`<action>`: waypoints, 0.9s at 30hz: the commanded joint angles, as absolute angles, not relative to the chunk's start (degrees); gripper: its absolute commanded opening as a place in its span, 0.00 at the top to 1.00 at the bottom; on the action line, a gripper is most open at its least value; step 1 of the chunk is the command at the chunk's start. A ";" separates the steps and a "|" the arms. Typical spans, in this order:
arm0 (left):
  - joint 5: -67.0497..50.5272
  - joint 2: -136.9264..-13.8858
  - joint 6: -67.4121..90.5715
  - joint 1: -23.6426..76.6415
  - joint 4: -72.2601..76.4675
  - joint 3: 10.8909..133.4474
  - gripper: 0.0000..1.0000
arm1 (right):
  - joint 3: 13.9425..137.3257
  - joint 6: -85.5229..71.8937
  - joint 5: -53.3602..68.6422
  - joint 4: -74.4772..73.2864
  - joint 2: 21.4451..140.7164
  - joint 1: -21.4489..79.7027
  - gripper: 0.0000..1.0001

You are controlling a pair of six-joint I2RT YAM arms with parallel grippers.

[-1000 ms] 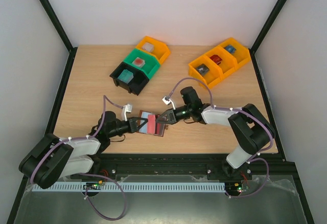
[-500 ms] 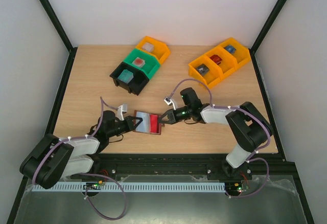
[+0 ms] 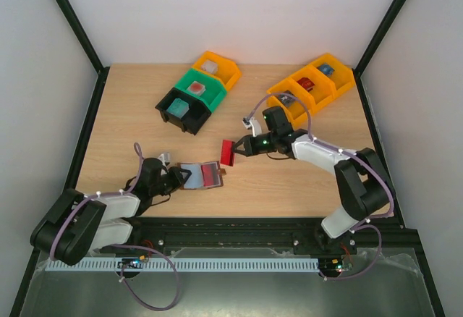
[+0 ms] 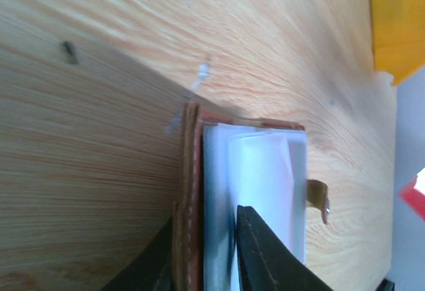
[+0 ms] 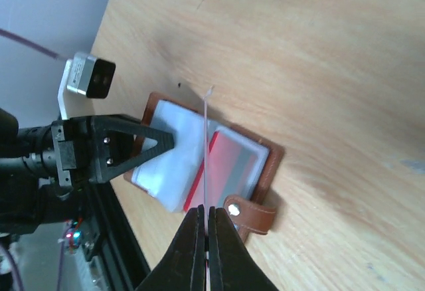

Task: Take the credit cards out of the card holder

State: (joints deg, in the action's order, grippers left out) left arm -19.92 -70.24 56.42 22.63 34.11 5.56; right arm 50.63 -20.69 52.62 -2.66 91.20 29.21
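Right gripper (image 3: 236, 149) pinching red card (image 3: 228, 152), card holder (image 3: 201, 175) nearby, orange bins (image 3: 325, 96) beyond

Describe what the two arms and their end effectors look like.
The left arm and right arm both have black joints with white link covers. A lilac cable loops loosely along each, fastened with white ties. The left end effector and right end effector are black with slim fingers; the left's are open triangular frames. A small white-and-black camera sits on each wrist.

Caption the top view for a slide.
Right hand holds a red card clear of the wallet, released by the left hand.
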 commanded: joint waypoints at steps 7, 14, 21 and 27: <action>-14.03 -66.98 58.65 21.73 25.27 5.39 0.65 | 61.68 -12.63 36.24 -19.47 85.49 28.57 0.98; -9.89 -61.27 59.57 20.33 19.01 5.62 0.51 | 70.21 -11.75 29.93 -23.13 84.30 28.43 0.98; -6.16 -54.47 60.39 16.69 18.44 4.99 0.30 | 75.82 -10.65 24.91 -24.15 82.75 28.43 0.98; -5.35 -50.73 58.99 14.95 20.75 4.80 0.26 | 79.02 -11.75 22.64 -22.25 83.85 28.46 0.98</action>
